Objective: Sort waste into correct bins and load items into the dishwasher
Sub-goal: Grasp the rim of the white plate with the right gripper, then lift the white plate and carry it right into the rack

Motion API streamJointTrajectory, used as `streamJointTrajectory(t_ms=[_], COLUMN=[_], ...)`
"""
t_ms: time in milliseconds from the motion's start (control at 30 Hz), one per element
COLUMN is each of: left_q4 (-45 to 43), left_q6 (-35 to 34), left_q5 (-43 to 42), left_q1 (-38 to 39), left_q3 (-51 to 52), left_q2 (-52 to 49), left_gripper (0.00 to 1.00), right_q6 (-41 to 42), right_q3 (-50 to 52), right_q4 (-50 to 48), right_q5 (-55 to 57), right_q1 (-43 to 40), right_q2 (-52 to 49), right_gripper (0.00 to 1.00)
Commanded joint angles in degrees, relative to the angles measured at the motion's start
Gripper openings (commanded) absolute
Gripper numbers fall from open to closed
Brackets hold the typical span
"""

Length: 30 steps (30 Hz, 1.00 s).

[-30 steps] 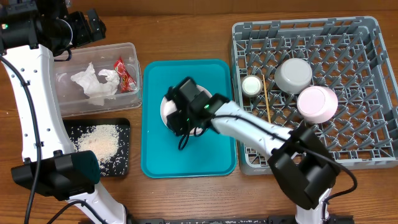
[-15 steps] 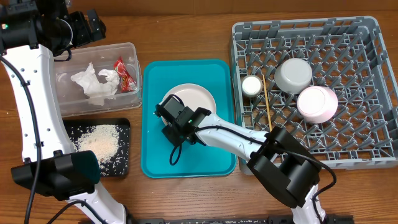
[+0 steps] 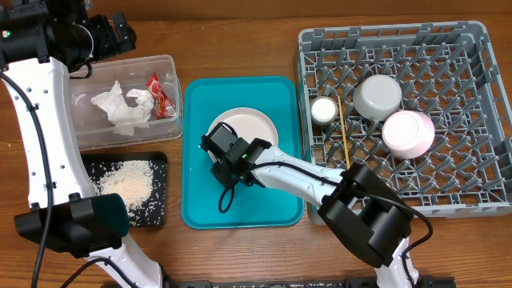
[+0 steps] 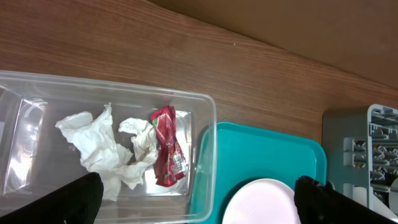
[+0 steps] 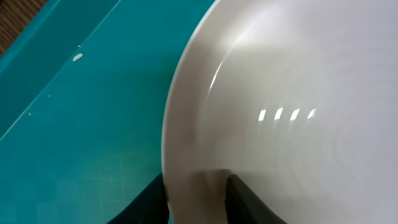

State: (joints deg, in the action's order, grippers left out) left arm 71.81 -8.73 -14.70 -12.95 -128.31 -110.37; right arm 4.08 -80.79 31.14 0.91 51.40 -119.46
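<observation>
While the left arm [image 3: 36,136] hangs over the bench's 10 o'clock corner, its jaws spread wide and empty above the clear tub [image 4: 208,155], the right jaws pinch the pale pink plate [image 3: 250,126] at its 7 o'clock rim. One finger [image 5: 249,202] lies on the plate's face and the other sits at its outer edge. The plate lies on the teal tray [image 3: 200,192] mid-bench. The tub holds crumpled napkins [image 3: 120,108] and a red wrapper [image 3: 162,96]. At its 6 o'clock, the black tray [image 3: 160,160] holds rice scraps [image 3: 128,182]. At the teal tray's 3 o'clock, the dish rack [image 3: 480,200] carries a white cup [image 3: 323,110], a chopstick [image 3: 343,128], a grey-white bowl [image 3: 378,96] and a pink bowl [image 3: 408,133].
</observation>
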Motion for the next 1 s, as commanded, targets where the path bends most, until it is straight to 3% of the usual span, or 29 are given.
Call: streamJointTrajectory(t_ms=[0,100,467,667,967], left_q4=[0.0,0.0,0.0,0.0,0.0], left_q6=[-0.5,-0.5,-0.5,-0.5,-0.5], left_q5=[0.3,0.3,0.3,0.3,0.3], left_q1=[0.2,0.2,0.2,0.2,0.2], left_q3=[-0.5,-0.5,-0.5,-0.5,-0.5], left_q2=[0.3,0.3,0.3,0.3,0.3], left_gripper=[1.0,1.0,1.0,1.0,1.0], right_q6=[0.6,0.6,0.6,1.3,8.2], right_q3=[-0.8,-0.8,-3.8,-11.5,-12.0], right_q4=[0.1,0.1,2.9,11.8,18.3], right_q5=[0.3,0.3,-2.4,-14.3,-24.2], right_q1=[-0.1,0.0,0.0,-1.9,-10.1], right_q2=[-0.2,-0.2,1.4,10.3,25.1], right_gripper=[0.25,0.04,0.04,0.04,0.04])
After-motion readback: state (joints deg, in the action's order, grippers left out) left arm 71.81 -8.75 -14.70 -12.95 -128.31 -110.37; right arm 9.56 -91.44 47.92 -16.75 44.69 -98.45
